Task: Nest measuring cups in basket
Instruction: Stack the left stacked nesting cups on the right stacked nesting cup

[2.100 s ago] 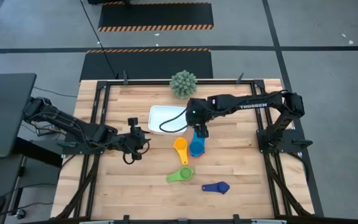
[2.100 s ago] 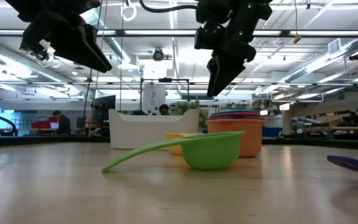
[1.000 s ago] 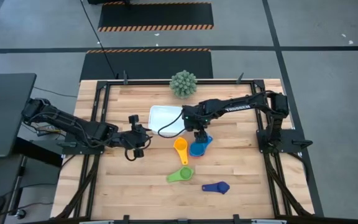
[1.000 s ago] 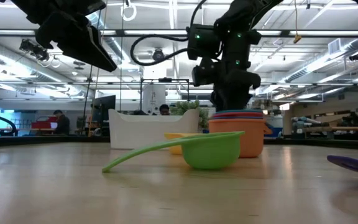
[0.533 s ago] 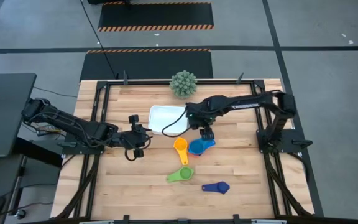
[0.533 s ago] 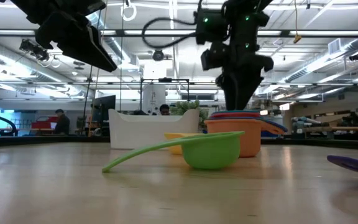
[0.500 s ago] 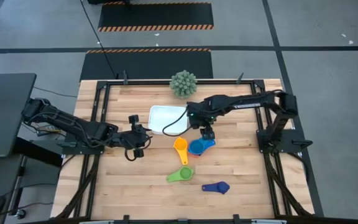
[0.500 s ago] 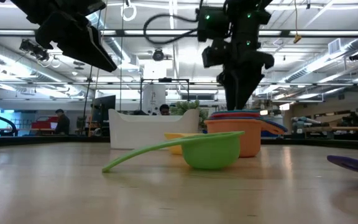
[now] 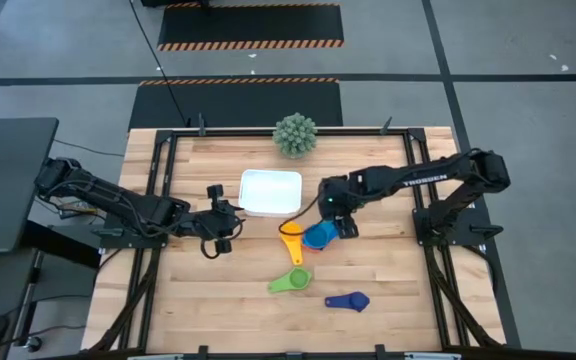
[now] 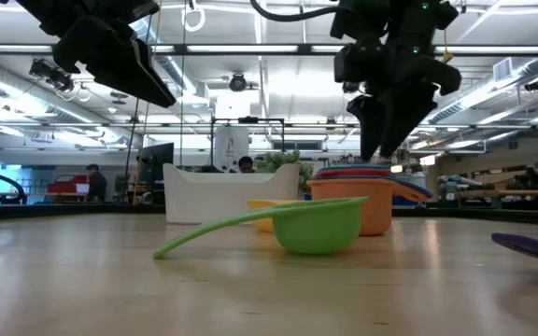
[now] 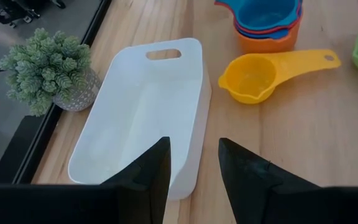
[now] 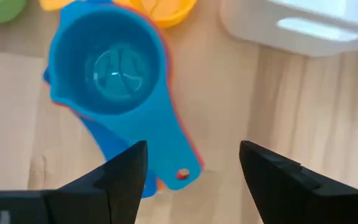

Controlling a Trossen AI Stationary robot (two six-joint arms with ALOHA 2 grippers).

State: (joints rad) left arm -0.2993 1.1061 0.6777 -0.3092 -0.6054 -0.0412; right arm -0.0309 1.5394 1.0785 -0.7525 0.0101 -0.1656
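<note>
Several measuring cups stand nested in a stack [image 9: 318, 236] [image 12: 114, 65], light blue on top and orange at the bottom [image 10: 355, 201]. A yellow cup [image 9: 290, 240], a green cup [image 9: 290, 281] and a dark blue cup [image 9: 348, 300] lie singly on the table. The white basket [image 9: 271, 192] sits on the table beyond them. My right gripper [image 9: 343, 222] [image 12: 194, 177] is open and hovers just above the stack's handles [image 12: 176, 162], one finger on each side. My left gripper [image 9: 218, 230] [image 11: 194, 168] is open, raised near the basket's left end.
A spiky green plant [image 9: 295, 134] stands at the far edge behind the basket. A black frame [image 9: 158, 190] borders the table. Bare wood lies to the right of the stack and along the near edge.
My right gripper has come down toward the stack and moved toward the table's right edge, now standing over the handles. The stack has turned about in place: its handles have swung toward the table's right side. My left arm has kept still.
</note>
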